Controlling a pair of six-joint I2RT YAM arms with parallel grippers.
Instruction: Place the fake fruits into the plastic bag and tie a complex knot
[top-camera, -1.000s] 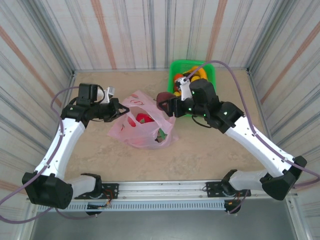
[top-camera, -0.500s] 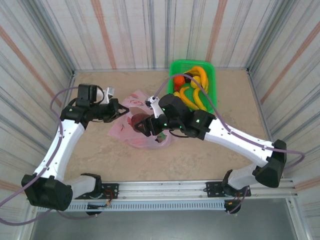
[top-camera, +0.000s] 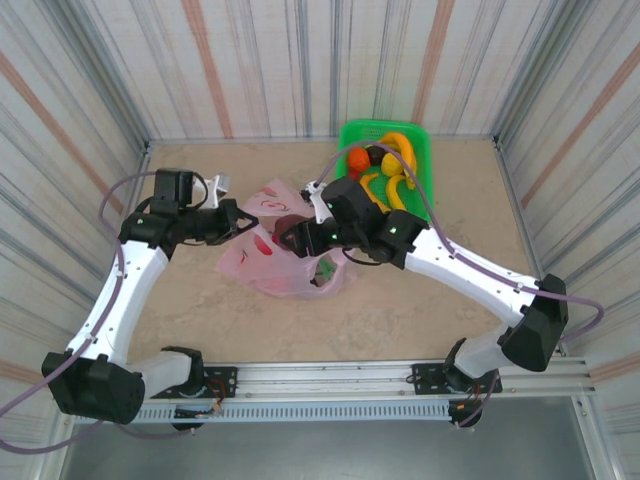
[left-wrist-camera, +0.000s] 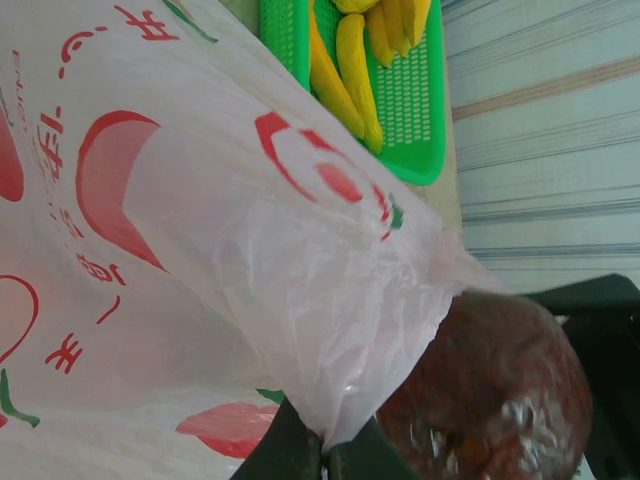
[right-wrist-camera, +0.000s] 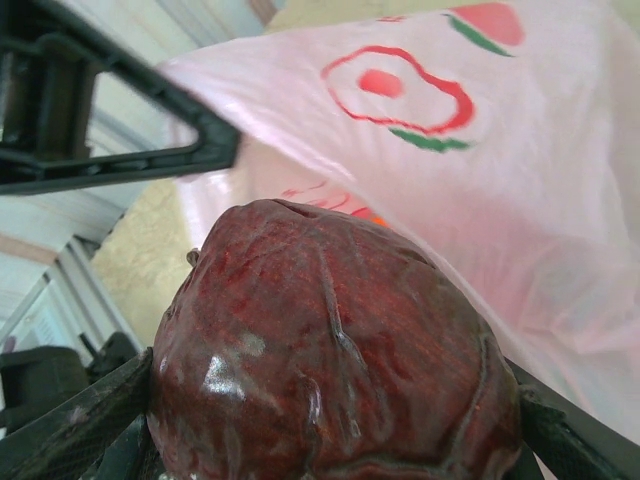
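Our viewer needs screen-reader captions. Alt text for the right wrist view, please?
A glossy dark maroon fruit, gripped in the right pincer, sits in the foreground, close to the pink plastic bag. The black left pincer pinches the bag's edge at upper left.

The plastic bag (top-camera: 270, 265) is lying on the tabletop (top-camera: 200, 300), a round fruit (right-wrist-camera: 330, 350) hanging over it. The basket (top-camera: 427, 160) is sitting behind on the right, bananas (top-camera: 392, 190) inside.

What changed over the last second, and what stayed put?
The right gripper, holding the maroon fruit, swung left from beside the green basket to the mouth of the plastic bag. Nothing was released. The left gripper stayed clamped on the bag's edge; bag and basket stayed put.
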